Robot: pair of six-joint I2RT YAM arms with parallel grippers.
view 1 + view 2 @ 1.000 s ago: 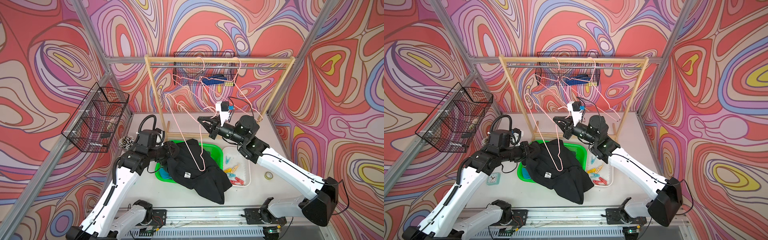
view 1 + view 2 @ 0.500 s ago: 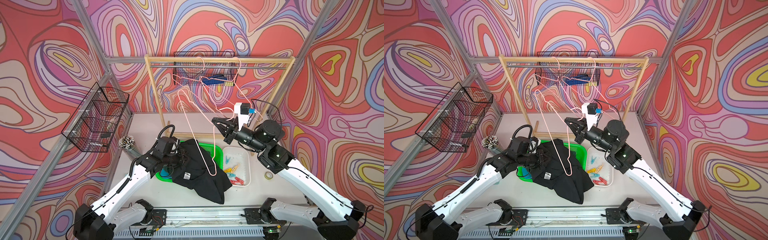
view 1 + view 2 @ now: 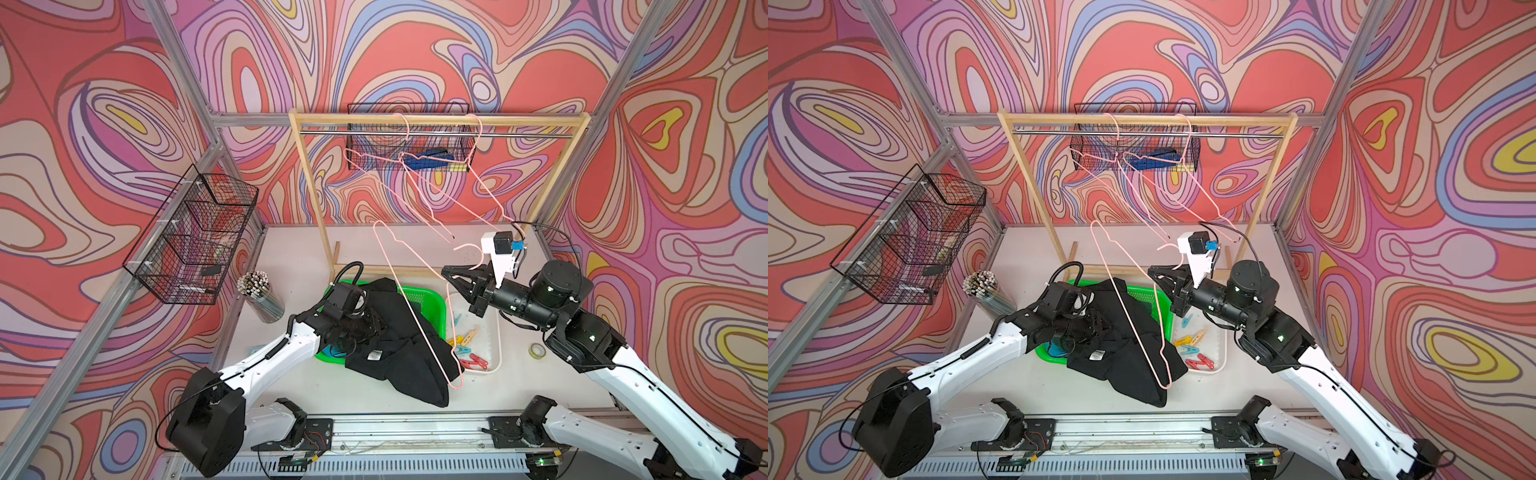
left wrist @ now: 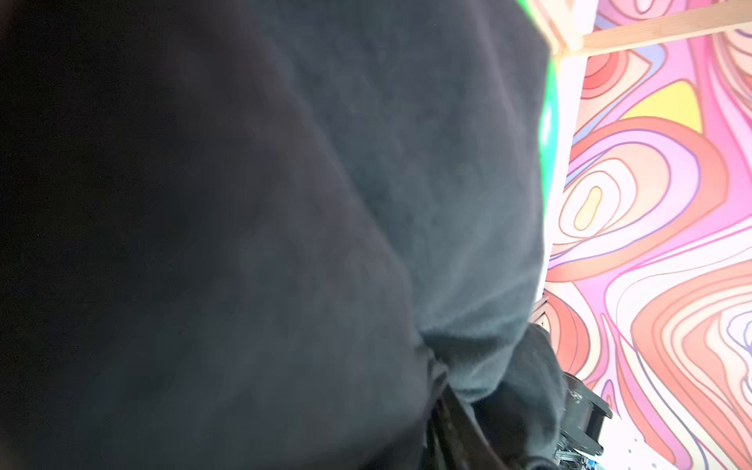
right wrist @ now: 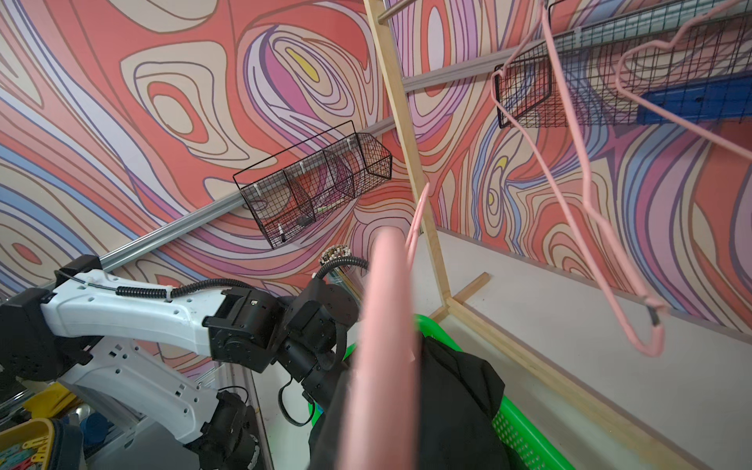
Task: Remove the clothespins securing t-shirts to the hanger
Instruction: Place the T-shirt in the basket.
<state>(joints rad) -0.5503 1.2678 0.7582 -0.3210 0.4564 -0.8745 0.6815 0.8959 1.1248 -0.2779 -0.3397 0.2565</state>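
Note:
A black t-shirt (image 3: 399, 345) lies heaped over the green basket (image 3: 432, 299); a bit of turquoise shows under it. My left gripper (image 3: 374, 326) is buried in this cloth, which fills the left wrist view (image 4: 285, 228), and its jaws are hidden. My right gripper (image 3: 446, 272) is shut on a pink wire hanger (image 3: 415, 307) just below its hook. The hanger hangs bare, slanting across in front of the shirt, and is a pink blur in the right wrist view (image 5: 386, 346). Several clothespins (image 3: 467, 340) in blue, yellow, beige and red lie in the white tray (image 3: 496, 332).
Two more bare pink hangers (image 3: 432, 216) hang from the wooden rack (image 3: 316, 187). Wire baskets sit on the left wall (image 3: 195, 237) and the back wall (image 3: 411, 137). A cup of sticks (image 3: 257, 291) stands at the left, a tape roll (image 3: 537, 351) at the right.
The right arm has swung right and toward the front, carrying the hanger over the tray side. The left arm has dropped lower and shifted right with the black shirt onto the basket.

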